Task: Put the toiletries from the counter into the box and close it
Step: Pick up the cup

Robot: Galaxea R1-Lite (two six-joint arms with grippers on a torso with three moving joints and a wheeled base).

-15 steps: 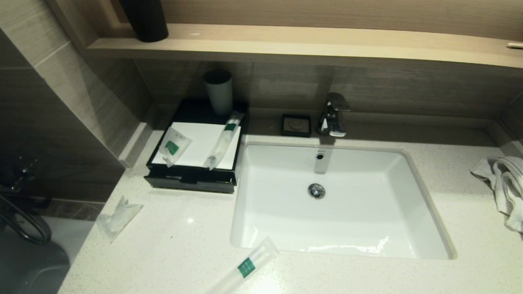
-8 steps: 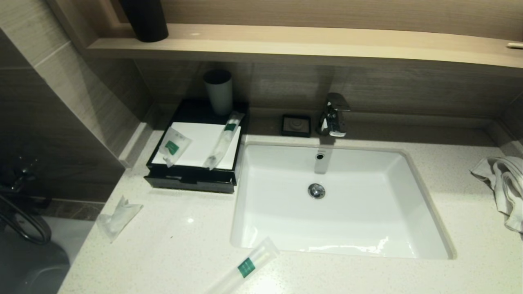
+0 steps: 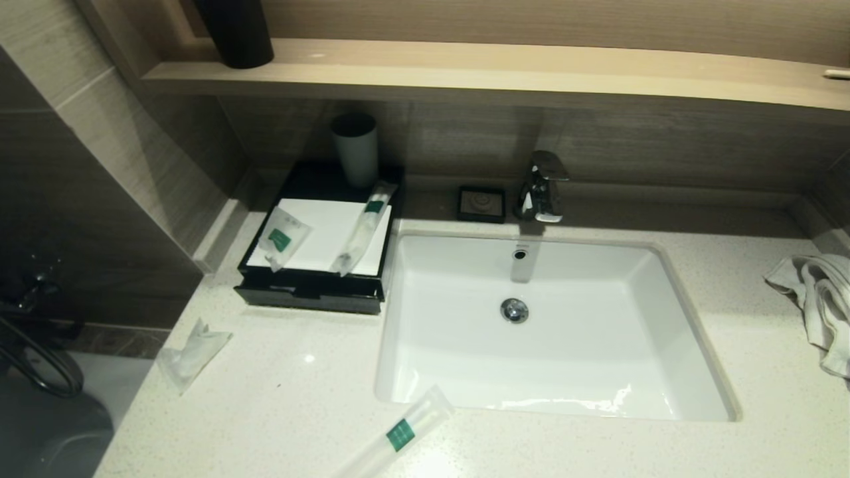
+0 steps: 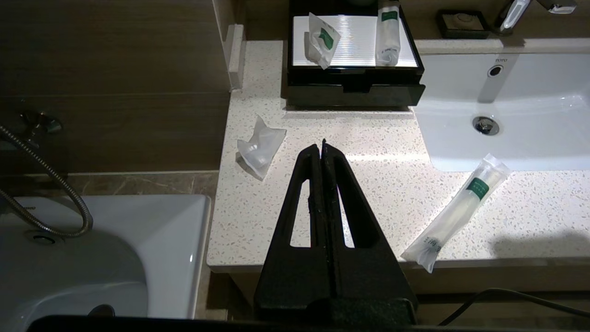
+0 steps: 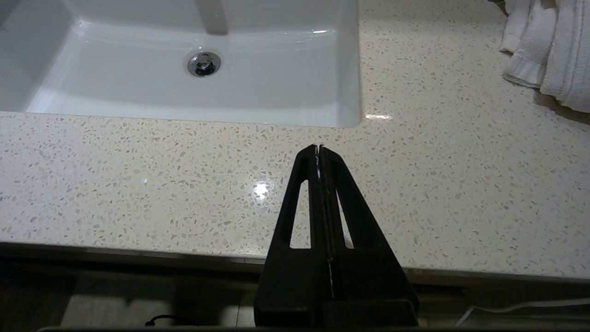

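Note:
A low black box (image 3: 312, 292) with a white top panel (image 3: 319, 232) stands at the counter's (image 3: 285, 411) back left, beside the basin. On the panel lie a short packet with a green label (image 3: 282, 238) and a long slim packet (image 3: 364, 229). A crumpled short packet (image 3: 192, 355) rests near the counter's left edge, and a long packet with a green label (image 3: 398, 435) lies at the front edge. Neither arm shows in the head view. My left gripper (image 4: 321, 145) is shut and empty, hovering over the counter's front between the crumpled packet (image 4: 260, 150) and the long packet (image 4: 461, 210). My right gripper (image 5: 318, 148) is shut and empty before the basin's right corner.
A white basin (image 3: 551, 392) with a chrome tap (image 3: 544, 186) fills the middle. A small black soap dish (image 3: 481, 202) sits behind it, a grey cup (image 3: 355, 149) on the box's back, a white towel (image 3: 820, 299) at the far right. A wooden shelf (image 3: 465, 73) overhangs the back.

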